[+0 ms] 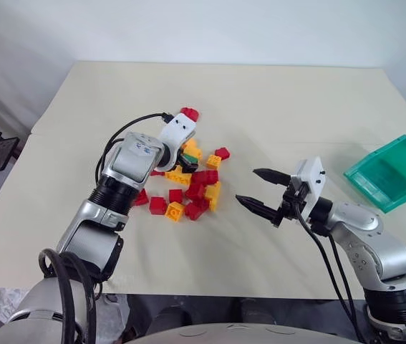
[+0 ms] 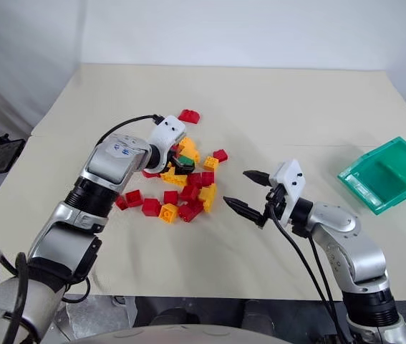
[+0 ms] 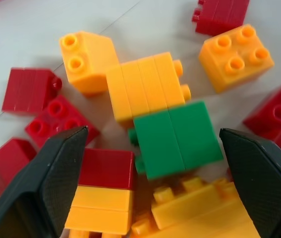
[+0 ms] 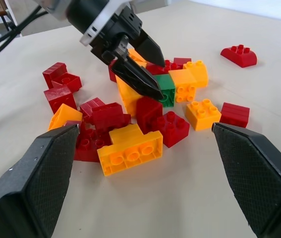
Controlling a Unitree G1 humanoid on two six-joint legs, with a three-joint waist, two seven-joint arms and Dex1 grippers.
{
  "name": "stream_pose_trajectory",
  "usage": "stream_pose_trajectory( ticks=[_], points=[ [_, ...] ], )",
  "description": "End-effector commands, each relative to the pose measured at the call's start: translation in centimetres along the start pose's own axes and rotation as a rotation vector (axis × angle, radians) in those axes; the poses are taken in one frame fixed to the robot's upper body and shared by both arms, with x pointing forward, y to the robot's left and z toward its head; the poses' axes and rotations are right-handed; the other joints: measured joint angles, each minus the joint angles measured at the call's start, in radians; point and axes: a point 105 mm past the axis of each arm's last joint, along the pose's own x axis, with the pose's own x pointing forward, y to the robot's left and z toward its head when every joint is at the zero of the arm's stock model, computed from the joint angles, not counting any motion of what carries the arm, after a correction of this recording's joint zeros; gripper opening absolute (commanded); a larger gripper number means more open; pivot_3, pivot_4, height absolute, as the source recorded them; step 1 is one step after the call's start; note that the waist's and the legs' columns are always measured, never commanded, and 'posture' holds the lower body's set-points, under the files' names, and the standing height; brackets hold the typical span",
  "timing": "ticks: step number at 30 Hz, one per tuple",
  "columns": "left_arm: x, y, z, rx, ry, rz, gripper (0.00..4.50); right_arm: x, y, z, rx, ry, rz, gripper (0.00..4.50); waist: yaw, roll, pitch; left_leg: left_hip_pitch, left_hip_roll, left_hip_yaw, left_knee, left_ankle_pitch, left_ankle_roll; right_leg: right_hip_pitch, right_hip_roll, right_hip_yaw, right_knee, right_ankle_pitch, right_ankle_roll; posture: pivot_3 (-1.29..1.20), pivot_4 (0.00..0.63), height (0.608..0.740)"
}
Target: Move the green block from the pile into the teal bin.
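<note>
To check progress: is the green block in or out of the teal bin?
Out. The green block lies in the pile; the teal bin holds nothing.

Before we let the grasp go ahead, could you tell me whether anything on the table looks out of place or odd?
Only one thing: a lone red brick lies apart on the far side of the pile. The green block sits on its side among yellow-orange bricks, between the open jaws of the left gripper. The teal bin stands upright.

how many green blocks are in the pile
1. The green block lies on its side in the pile, against a yellow brick, between the left gripper's open fingers. Others could be hidden underneath.
</note>
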Motion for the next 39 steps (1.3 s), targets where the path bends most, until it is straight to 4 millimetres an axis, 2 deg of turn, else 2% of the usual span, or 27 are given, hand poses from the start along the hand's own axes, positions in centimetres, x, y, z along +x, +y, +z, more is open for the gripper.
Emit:
stream_pose_trajectory(
  ticks=[1,3,4,11,18,21,24,25,32,34,37,39],
  points=[
    [0.7,-0.3,-4.0,-0.067,0.146,-0.012,3.65,-0.1,0.3,1.1,-0.033,-0.032,0.011,4.50,-0.001,0.000,0.000,0.000,0.000,0.000,0.000,0.000,0.000,0.000,0.000,0.000,0.000,0.000,0.000,0.00,0.150,0.740],
    [0.6,-0.2,-4.1,-0.087,0.130,-0.012,3.00,0.0,0.3,1.1,-0.034,-0.032,0.016,4.50,-0.002,0.000,0.000,0.002,0.000,0.002,-0.001,0.000,0.000,0.000,0.000,0.002,0.000,0.000,0.000,0.00,0.150,0.740],
    [0.6,-0.1,-4.1,-0.095,0.121,-0.007,2.84,0.0,0.3,1.1,-0.035,-0.032,0.019,4.50,-0.004,0.000,0.000,0.002,0.000,0.003,-0.001,0.000,0.000,0.000,0.000,0.003,0.000,0.000,0.000,0.00,0.150,0.740],
    [0.6,-0.8,-4.7,-0.102,0.124,-0.022,2.84,0.2,0.2,1.1,-0.038,-0.029,0.034,4.50,-0.019,0.000,0.000,0.007,0.002,0.009,-0.004,0.000,0.000,0.000,0.001,0.009,0.001,0.000,0.000,0.00,0.150,0.740],
    [1.0,-1.6,-4.1,-0.134,0.112,-0.011,2.84,0.5,0.3,1.1,-0.037,-0.031,0.044,4.50,-0.018,0.000,0.000,0.009,0.001,0.010,-0.004,0.000,0.000,0.000,0.001,0.011,0.002,0.000,0.000,0.00,0.150,0.740],
    [1.0,-1.6,-4.4,-0.126,0.122,-0.002,3.37,0.5,0.2,1.1,-0.035,-0.030,0.047,4.50,-0.018,0.000,0.000,0.009,0.001,0.010,-0.004,0.000,0.000,0.000,0.001,0.011,0.002,0.000,0.000,0.00,0.150,0.740],
    [1.0,-1.8,-4.5,-0.086,0.160,0.012,4.28,0.6,0.2,1.1,-0.033,-0.029,0.048,4.50,-0.018,0.000,0.000,0.010,0.001,0.010,-0.004,0.000,0.000,0.001,0.001,0.011,0.002,0.000,0.000,0.00,0.150,0.740],
    [0.9,-2.0,-4.4,-0.077,0.174,0.008,4.44,0.6,0.2,1.1,-0.032,-0.028,0.048,4.50,-0.018,0.000,0.000,0.010,0.001,0.010,-0.004,0.000,0.000,0.001,0.001,0.011,0.003,0.000,0.000,0.00,0.150,0.740],
    [0.8,-2.0,-2.3,-0.069,0.196,0.022,4.44,0.6,0.2,1.1,-0.028,-0.017,0.065,4.50,-0.018,0.000,0.000,0.011,0.002,0.012,-0.004,0.000,0.000,0.001,0.001,0.013,0.003,0.000,0.000,0.00,0.150,0.740],
    [0.7,-2.6,-1.6,-0.088,0.188,-0.001,4.44,0.5,0.2,1.2,-0.030,-0.008,0.073,4.50,-0.018,0.000,0.000,0.010,0.002,0.012,-0.004,0.000,0.000,0.001,0.001,0.012,0.003,0.000,0.000,0.00,0.150,0.740],
    [0.6,-2.6,-2.1,-0.100,0.222,0.007,4.44,0.5,0.0,1.4,-0.035,0.001,0.082,4.50,-0.017,0.000,0.000,0.010,0.002,0.012,-0.004,-0.001,0.000,0.001,0.001,0.012,0.002,0.000,0.000,0.00,0.150,0.740],
    [0.3,-1.6,-3.5,-0.118,0.252,0.046,4.44,0.6,-0.2,1.5,-0.037,0.002,0.083,4.50,-0.020,0.000,0.000,0.010,0.002,0.012,-0.004,-0.001,0.000,0.001,0.001,0.012,0.002,0.000,0.000,0.00,0.150,0.740]
  ],
)
